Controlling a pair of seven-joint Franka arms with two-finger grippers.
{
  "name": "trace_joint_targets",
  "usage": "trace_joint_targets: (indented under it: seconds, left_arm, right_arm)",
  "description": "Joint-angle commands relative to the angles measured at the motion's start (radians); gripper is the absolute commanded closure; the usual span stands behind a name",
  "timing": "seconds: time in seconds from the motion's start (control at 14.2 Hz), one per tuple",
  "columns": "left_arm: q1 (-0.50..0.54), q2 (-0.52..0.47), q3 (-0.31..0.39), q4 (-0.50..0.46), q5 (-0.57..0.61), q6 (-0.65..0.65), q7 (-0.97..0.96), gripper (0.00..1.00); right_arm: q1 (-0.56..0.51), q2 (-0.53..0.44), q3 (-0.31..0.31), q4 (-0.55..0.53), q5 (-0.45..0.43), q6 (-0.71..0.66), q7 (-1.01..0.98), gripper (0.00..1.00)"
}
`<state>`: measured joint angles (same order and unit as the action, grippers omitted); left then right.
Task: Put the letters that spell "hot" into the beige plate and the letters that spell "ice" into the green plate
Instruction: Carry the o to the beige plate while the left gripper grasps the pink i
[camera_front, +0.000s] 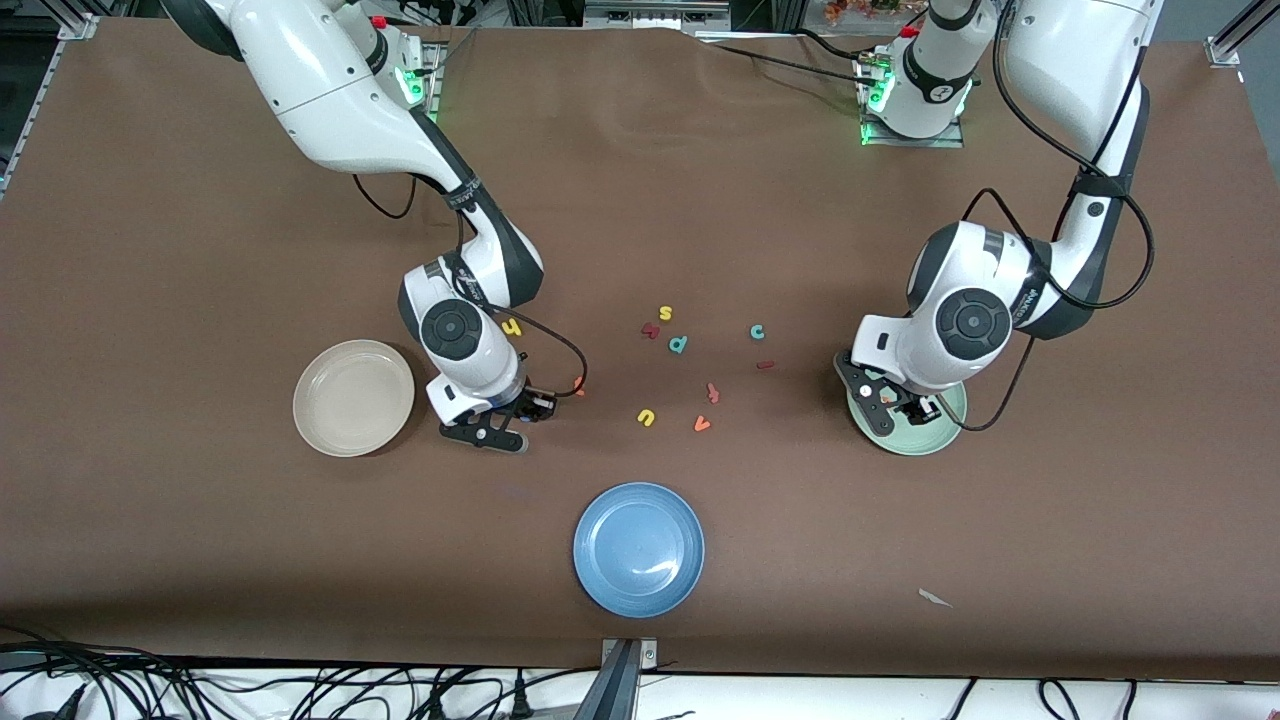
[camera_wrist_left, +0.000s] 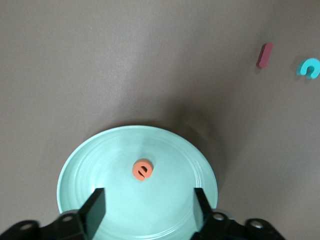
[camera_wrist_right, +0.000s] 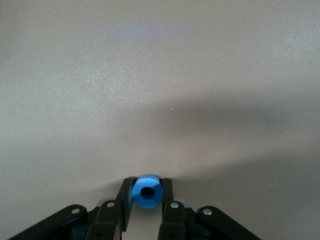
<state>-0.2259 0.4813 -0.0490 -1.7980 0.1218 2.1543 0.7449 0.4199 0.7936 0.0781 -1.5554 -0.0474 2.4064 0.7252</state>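
My right gripper is shut on the blue ring-shaped o. In the front view this gripper is low over the table beside the beige plate, which holds nothing. The yellow h and orange t lie close by its wrist. My left gripper hangs open over the green plate, where the orange e lies. The teal c and dark red i rest on the table beside the green plate, toward the middle.
Loose letters lie mid-table: yellow s, a dark red lumpy letter, a teal p/d, a red letter, yellow u, orange v. A blue plate sits nearer the front camera, a white scrap beside it.
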Motion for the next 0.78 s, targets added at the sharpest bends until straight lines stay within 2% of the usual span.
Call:
trace_joint_targets:
  seconds: [0.0, 0.21, 0.49, 0.64, 0.71]
  left_arm:
    - [-0.018, -0.004, -0.029, 0.009, 0.013, -0.024, -0.111, 0.00]
    - [-0.038, 0.008, -0.090, 0.009, 0.015, -0.021, -0.254, 0.00]
    - [-0.125, 0.082, -0.092, 0.026, 0.029, 0.048, -0.229, 0.00]
    - [-0.157, 0.120, -0.092, 0.025, 0.030, 0.103, -0.226, 0.11]
    - [-0.171, 0.132, -0.091, 0.025, 0.032, 0.133, -0.226, 0.21]
  right_arm:
    - [-0.013, 0.012, 0.005, 0.150, 0.028, -0.200, -0.021, 0.87]
    - [-0.056, -0.065, -0.011, 0.121, 0.034, -0.292, -0.191, 0.90]
    - [-0.110, -0.203, -0.059, -0.064, 0.037, -0.290, -0.396, 0.90]
    - [-0.112, -0.260, -0.112, -0.167, 0.038, -0.244, -0.490, 0.90]
    - [-0.118, -0.287, -0.135, -0.219, 0.040, -0.212, -0.539, 0.90]
